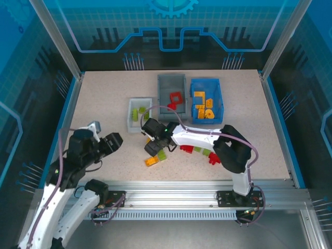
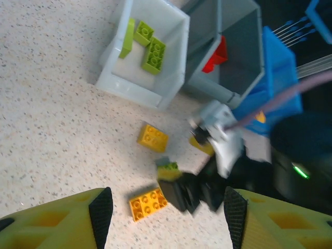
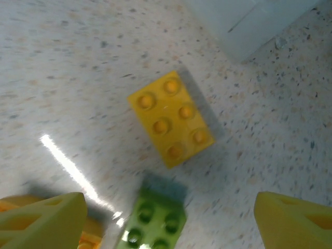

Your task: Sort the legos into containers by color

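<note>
At lower left we see the left gripper (image 2: 168, 207) partly open and empty over the speckled counter (image 1: 104, 98), then glossy studded legos (image 3: 171, 119) loose at centre under the right gripper (image 3: 168, 218), wide and likewise empty, with the smooth rectangular plastic containers, white (image 2: 136, 92), grey (image 1: 171, 83) and blue (image 1: 219, 101), above.

You have three bins in a row: a white bin (image 1: 136, 128) holding lime bricks (image 1: 136, 113), at its two o'clock a grey bin (image 1: 171, 83) with red bricks (image 1: 177, 98), then a blue bin (image 1: 212, 85) with orange-yellow bricks (image 1: 203, 107). At the white bin's six o'clock lie an orange brick (image 1: 152, 161), studs up, and a green brick (image 1: 161, 154) just beside it. Loose red pieces (image 1: 187, 149) sit at their three o'clock.
</note>
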{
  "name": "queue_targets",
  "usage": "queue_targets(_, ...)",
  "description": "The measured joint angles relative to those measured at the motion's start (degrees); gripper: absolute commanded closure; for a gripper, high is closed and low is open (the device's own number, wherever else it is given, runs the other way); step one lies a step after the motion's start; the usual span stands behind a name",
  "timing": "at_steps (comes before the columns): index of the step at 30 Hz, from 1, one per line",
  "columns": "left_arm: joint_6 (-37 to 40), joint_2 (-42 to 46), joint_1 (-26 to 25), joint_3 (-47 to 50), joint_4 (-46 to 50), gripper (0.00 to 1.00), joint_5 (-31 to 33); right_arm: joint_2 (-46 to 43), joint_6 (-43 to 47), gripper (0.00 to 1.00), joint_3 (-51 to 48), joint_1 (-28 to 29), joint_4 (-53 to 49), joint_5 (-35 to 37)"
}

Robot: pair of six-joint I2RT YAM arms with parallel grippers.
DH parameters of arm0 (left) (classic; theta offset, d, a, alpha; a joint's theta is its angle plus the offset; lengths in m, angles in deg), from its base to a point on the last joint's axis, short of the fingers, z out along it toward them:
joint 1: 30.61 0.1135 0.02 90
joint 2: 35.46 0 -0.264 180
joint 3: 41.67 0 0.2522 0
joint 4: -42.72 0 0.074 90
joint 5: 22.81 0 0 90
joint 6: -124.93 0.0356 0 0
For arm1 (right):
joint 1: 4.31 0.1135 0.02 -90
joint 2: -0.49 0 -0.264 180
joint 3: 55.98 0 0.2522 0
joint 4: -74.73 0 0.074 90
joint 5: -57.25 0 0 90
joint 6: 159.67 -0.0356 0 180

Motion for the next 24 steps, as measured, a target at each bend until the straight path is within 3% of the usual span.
queue_targets(7,-1.5,1.1,0.0,0.0,3.3,0.39,-1.4,7.9,3.6,0.24,7.0,-2.2,-2.3,-3.0)
queue_targets(21,-1.9,-0.4,0.0,0.0,3.2,0.39,-2.3,12.4,4.0,0.68,12.5,-1.7,-3.9,-5.8)
queue_targets(24,-1.9,-0.6,0.0,0.0,3.0,0.39,-2.9,10.6,3.6,0.71,9.9,-1.4,-2.5,-5.0)
